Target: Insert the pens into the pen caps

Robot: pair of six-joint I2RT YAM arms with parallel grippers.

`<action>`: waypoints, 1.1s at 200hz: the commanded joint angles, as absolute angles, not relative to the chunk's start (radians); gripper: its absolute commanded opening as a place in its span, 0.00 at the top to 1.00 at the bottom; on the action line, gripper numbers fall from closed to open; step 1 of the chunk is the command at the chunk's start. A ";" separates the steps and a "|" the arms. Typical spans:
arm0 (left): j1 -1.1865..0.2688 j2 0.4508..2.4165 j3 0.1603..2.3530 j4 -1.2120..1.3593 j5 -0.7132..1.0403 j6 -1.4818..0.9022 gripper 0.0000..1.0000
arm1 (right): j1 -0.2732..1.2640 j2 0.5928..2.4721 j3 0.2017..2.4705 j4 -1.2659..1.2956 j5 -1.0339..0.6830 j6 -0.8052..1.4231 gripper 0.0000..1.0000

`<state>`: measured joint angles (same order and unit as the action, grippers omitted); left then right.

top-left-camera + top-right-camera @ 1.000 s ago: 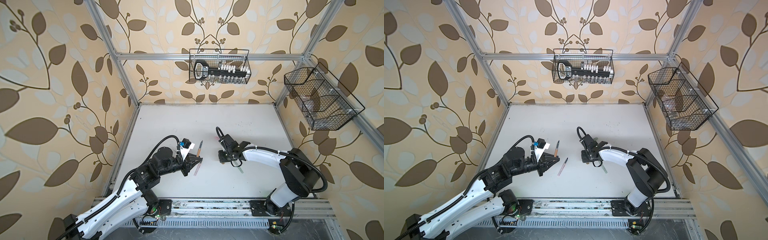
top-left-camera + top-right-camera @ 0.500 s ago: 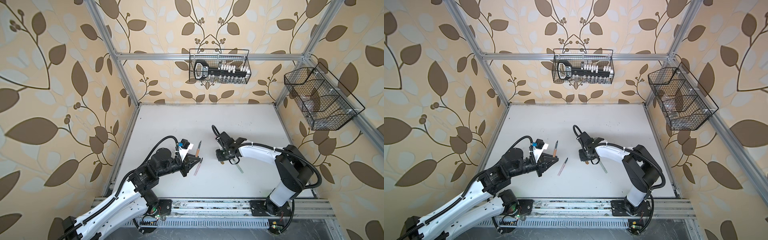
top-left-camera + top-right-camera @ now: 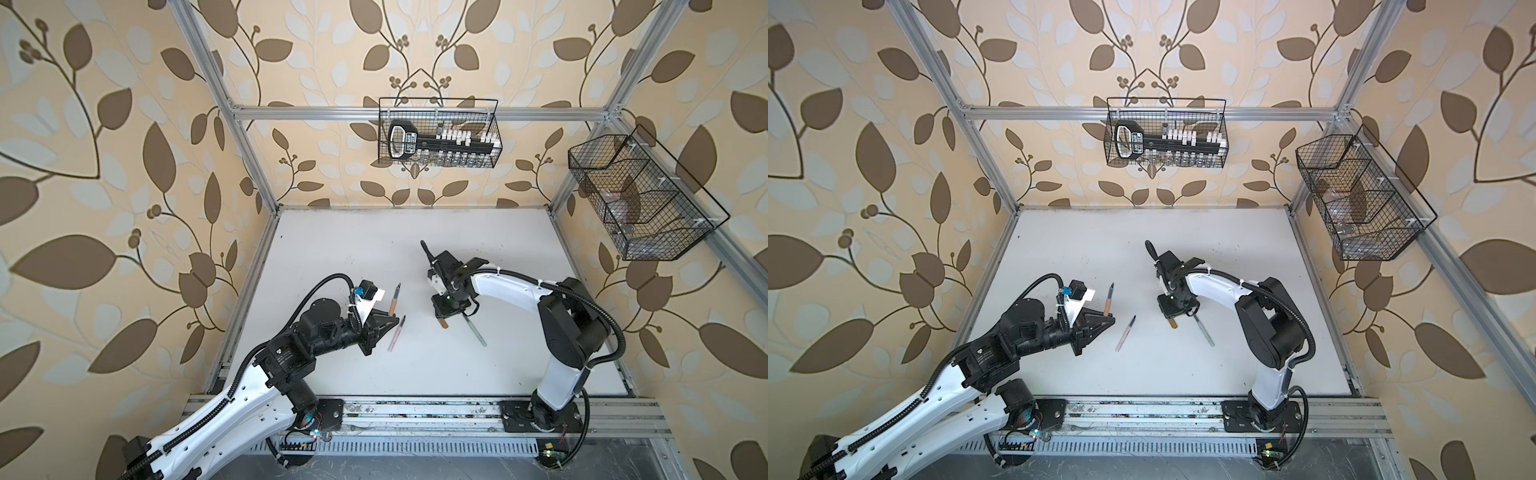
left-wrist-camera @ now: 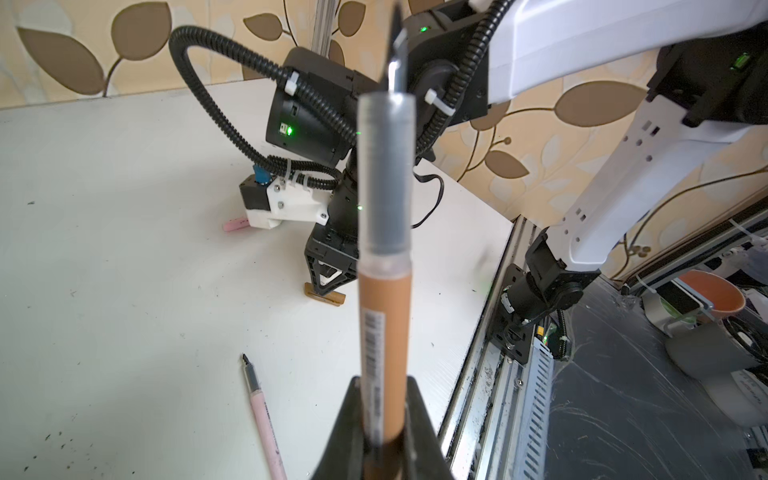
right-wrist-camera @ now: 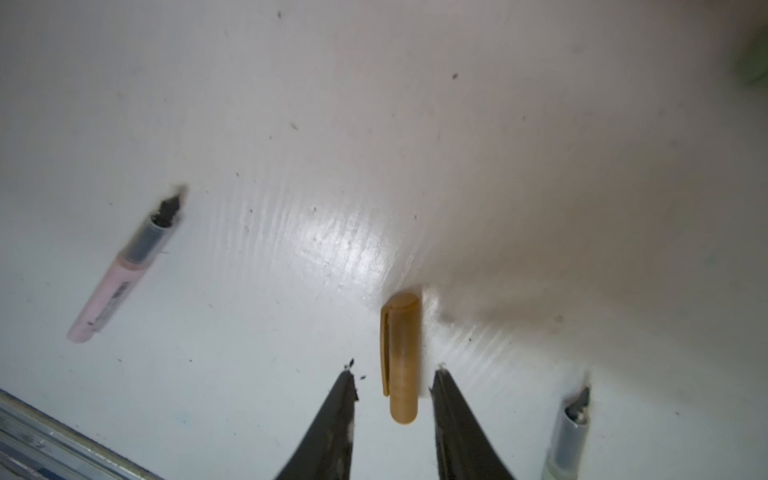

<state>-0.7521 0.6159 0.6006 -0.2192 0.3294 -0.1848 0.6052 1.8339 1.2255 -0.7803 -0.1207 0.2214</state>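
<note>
The left gripper (image 4: pixel 382 380) is squeezing the brown pen (image 4: pixel 384 316) while the right gripper (image 5: pixel 395 370), jaws apart around the brown cap (image 5: pixel 401 332), is probably getting ready to pinch and lift it.

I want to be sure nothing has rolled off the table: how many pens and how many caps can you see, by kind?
Pens: 3 (brown pen, pink pen, green pen)
Caps: 2 (brown cap, pink cap); a green blur at a wrist view's edge may be a third
Total: 5 certain
</note>
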 commanded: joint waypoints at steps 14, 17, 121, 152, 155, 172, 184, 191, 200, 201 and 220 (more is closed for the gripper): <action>-0.752 0.590 0.609 -0.217 0.311 -0.180 1.00 | 0.595 1.888 1.293 -0.850 -0.162 0.127 0.66; -0.753 0.588 0.609 -0.218 0.312 -0.179 1.00 | 0.595 1.892 1.297 -0.853 -0.162 0.125 0.66; -0.752 0.588 0.611 -0.216 0.308 -0.177 1.00 | 0.566 1.961 1.316 -0.871 -0.203 0.057 0.65; -0.752 0.595 0.615 -0.216 0.308 -0.175 1.00 | 0.564 1.989 1.318 -0.878 -0.189 0.052 0.66; -0.752 0.595 0.616 -0.216 0.309 -0.175 1.00 | 0.564 1.992 1.319 -0.880 -0.185 0.053 0.66; -0.752 0.597 0.617 -0.216 0.310 -0.175 1.00 | 0.565 1.995 1.316 -0.876 -0.175 0.063 0.67; -0.752 0.597 0.617 -0.215 0.310 -0.176 1.00 | 0.567 1.993 1.315 -0.871 -0.179 0.063 0.68; -0.752 0.598 0.616 -0.213 0.310 -0.177 1.00 | 0.568 1.994 1.315 -0.870 -0.180 0.063 0.68; -0.752 0.600 0.617 -0.212 0.310 -0.176 1.00 | 0.570 1.996 1.316 -0.870 -0.179 0.063 0.69; -0.752 0.600 0.617 -0.212 0.310 -0.176 1.00 | 0.571 1.996 1.317 -0.870 -0.178 0.063 0.69; -0.752 0.604 0.621 -0.212 0.313 -0.176 1.00 | 0.578 2.002 1.320 -0.873 -0.174 0.062 0.72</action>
<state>-0.7521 0.6025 0.6006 -0.2256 0.3092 -0.1848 0.5671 1.9541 1.3102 -0.8574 -0.1837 0.0841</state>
